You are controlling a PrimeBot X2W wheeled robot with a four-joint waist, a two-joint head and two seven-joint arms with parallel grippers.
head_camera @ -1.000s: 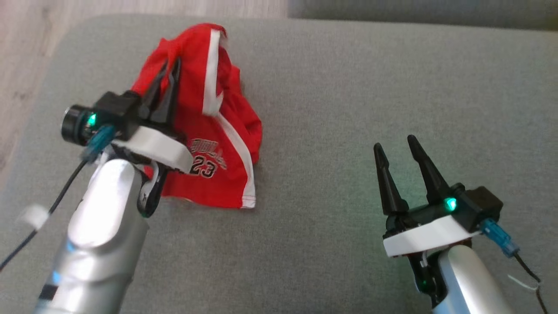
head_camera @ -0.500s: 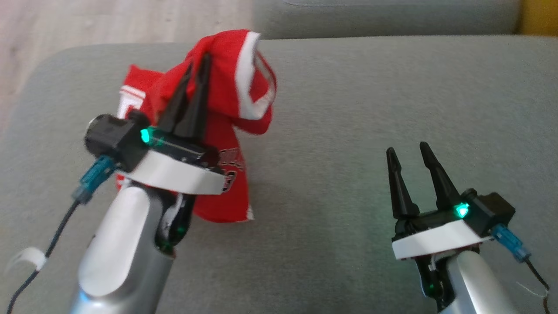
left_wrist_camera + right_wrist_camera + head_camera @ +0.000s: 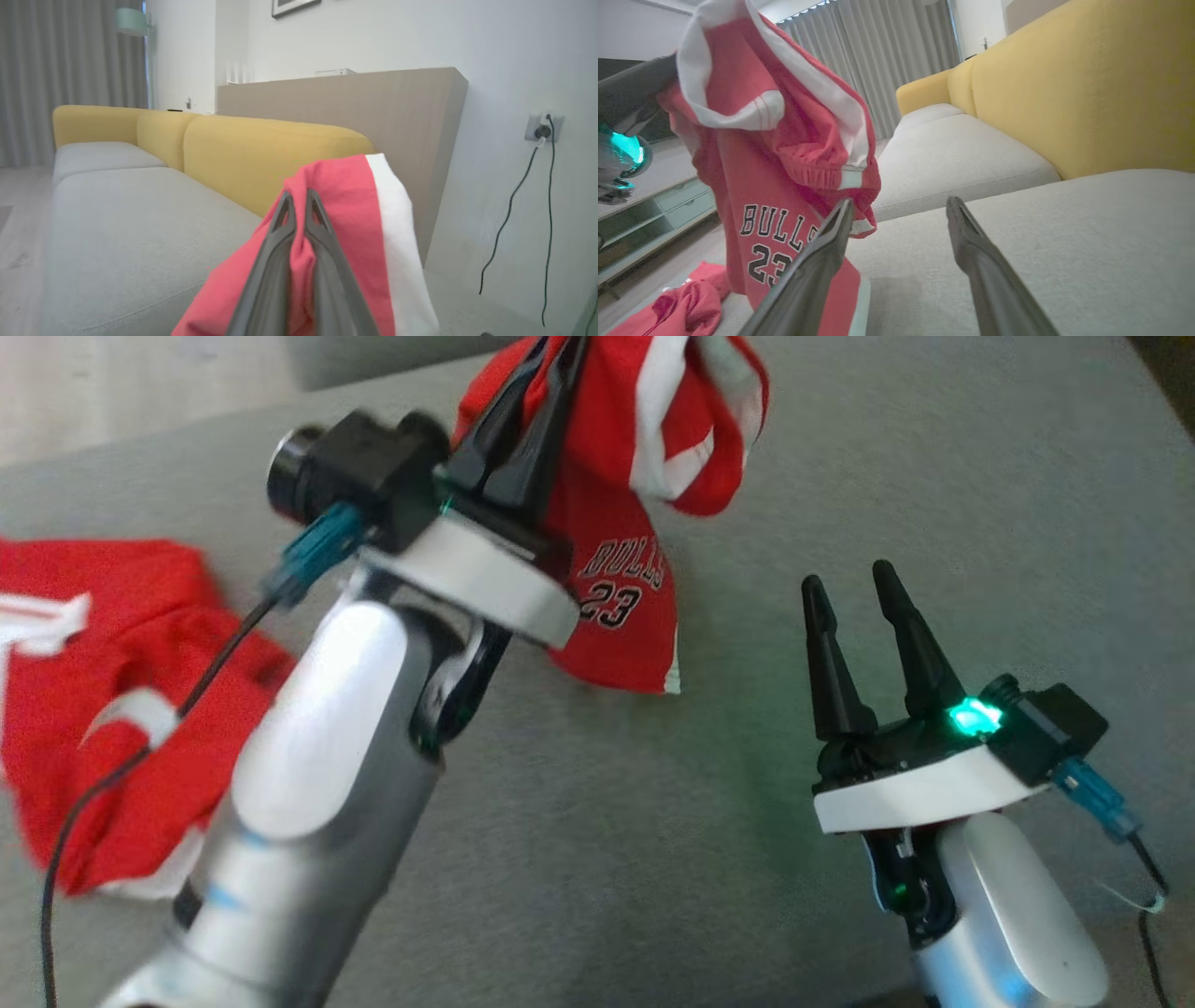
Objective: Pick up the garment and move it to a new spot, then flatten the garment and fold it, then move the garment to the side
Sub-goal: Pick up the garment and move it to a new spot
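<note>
The garment [image 3: 616,607] is a pair of red shorts with white stripes and "BULLS 23" print. It hangs lifted above the grey sofa cushion [image 3: 934,476], its lower hem close to or touching the seat. My left gripper [image 3: 555,350] is shut on its upper edge, with red cloth pinched between the fingers in the left wrist view [image 3: 299,198]. The garment [image 3: 775,186] hangs to the left in the right wrist view. To the right of it, my right gripper [image 3: 845,581] stands open and empty above the cushion, apart from the cloth, with the seat showing between the fingers [image 3: 899,203].
A second red and white cloth [image 3: 103,709] lies crumpled on the cushion at the left, partly behind my left forearm. A yellow backrest [image 3: 1064,93] runs along the sofa's far side. Wood floor lies beyond the cushion's left edge.
My left gripper has lifted the garment off the cushion and carried it rightward and up. The head camera has shifted too, and moving the garment and arm away has brought the second red cloth into view. The right gripper stays open.
</note>
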